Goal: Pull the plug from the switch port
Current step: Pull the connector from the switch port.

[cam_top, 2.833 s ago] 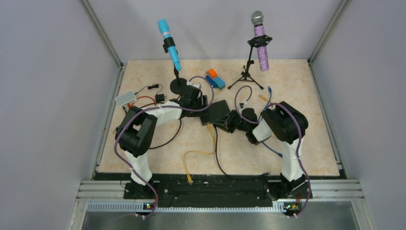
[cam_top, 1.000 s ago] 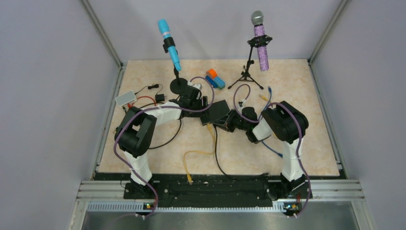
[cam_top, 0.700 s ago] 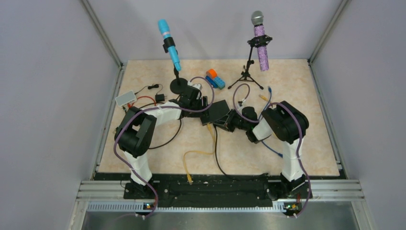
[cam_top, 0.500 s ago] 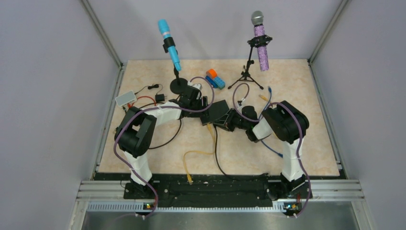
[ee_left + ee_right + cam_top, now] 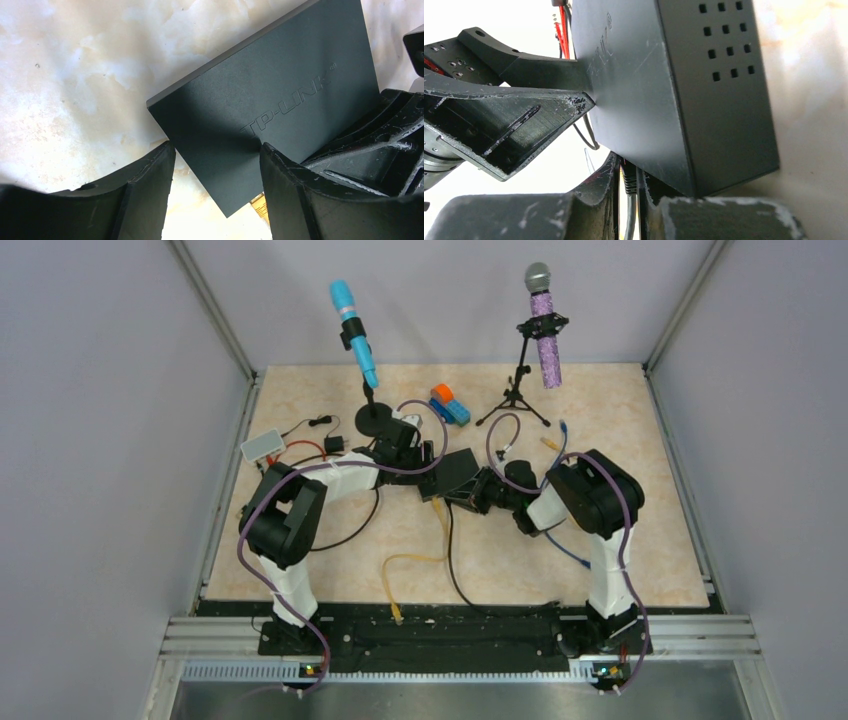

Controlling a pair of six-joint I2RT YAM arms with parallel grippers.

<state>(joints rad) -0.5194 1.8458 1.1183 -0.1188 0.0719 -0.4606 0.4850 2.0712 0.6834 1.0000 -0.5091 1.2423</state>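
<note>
The switch, a flat black TP-LINK box, lies mid-table. My left gripper stands over one corner, jaws apart, both fingertips resting against the box. My right gripper is at the box's near edge, shut on a black ribbed plug with a grey cable that runs into that edge. The switch port is hidden behind the plug and fingers. The right wrist view shows a left finger touching the box's top face.
A blue microphone and a purple one stand on stands at the back. A small white box lies far left. A yellow cable and a black cable trail forward. A yellow plug sits beside the corner.
</note>
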